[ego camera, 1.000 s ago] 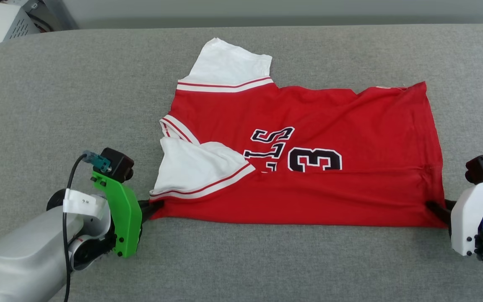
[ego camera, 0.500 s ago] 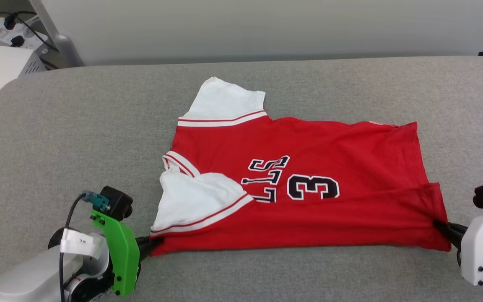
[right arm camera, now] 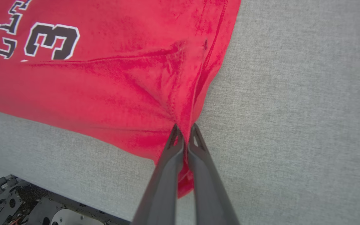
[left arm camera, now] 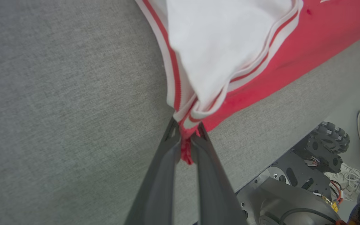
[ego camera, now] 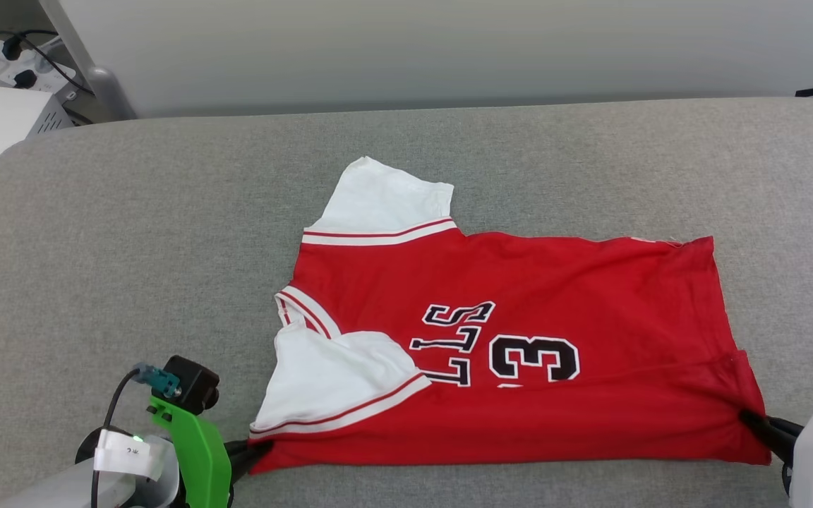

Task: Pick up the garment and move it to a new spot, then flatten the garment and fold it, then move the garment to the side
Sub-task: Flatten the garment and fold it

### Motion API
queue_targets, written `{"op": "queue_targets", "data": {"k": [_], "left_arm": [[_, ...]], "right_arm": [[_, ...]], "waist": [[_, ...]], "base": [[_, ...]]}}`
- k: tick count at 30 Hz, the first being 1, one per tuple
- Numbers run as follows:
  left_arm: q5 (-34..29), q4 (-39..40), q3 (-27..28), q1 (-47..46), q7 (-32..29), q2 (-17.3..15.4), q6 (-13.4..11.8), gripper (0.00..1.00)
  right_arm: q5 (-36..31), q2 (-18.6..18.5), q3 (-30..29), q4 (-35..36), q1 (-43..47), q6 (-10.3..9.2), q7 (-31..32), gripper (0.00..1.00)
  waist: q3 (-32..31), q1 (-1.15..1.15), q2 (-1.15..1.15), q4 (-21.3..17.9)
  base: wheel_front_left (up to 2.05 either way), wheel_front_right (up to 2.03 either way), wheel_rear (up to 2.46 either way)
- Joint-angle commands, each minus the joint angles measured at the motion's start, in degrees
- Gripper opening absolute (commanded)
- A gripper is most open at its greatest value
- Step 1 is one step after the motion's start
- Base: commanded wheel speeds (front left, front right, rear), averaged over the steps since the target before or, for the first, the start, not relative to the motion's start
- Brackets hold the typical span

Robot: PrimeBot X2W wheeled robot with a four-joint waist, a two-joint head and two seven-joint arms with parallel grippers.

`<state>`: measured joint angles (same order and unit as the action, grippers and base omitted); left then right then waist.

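Head view: garment (ego camera: 519,331) being held by its two near corners

Left claw (ego camera: 245,451) is clamping shut on the near shoulder corner, just under the striped trim (left arm camera: 175,78). Right claw (ego camera: 756,422) is pinching the near hem corner. Garment is lying mid-table (ego camera: 131,247), number side up, with the near white sleeve (ego camera: 329,381) folding over the chest. Two-corner hold is likely keeping the near edge taut so a fold can carry over straight. How many cloth layers each claw is catching is hard to say.
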<state>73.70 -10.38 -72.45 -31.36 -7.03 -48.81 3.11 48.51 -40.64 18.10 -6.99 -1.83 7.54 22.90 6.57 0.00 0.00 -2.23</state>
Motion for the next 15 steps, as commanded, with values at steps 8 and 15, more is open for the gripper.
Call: {"op": "queue_targets", "data": {"k": [8, 15], "left_arm": [[0.4, -6.1, 0.1, 0.4, 0.5, 3.2, 0.7, 0.0], [-0.4, -10.4, 0.3, 0.6, 2.2, 4.8, 1.8, 1.0]], "right_arm": [[-2.1, 4.4, -1.6, -4.0, -1.3, -0.05, 1.6, 0.0], [-4.2, 6.3, -1.1, -7.2, -1.7, -0.05, -2.0, 1.0]], "waist": [[1.7, 0.0, 0.0, 0.1], [0.9, 0.0, 0.0, 0.4]], "base": [[0.0, 0.0, 0.0], [0.0, 0.0, 0.0]]}}
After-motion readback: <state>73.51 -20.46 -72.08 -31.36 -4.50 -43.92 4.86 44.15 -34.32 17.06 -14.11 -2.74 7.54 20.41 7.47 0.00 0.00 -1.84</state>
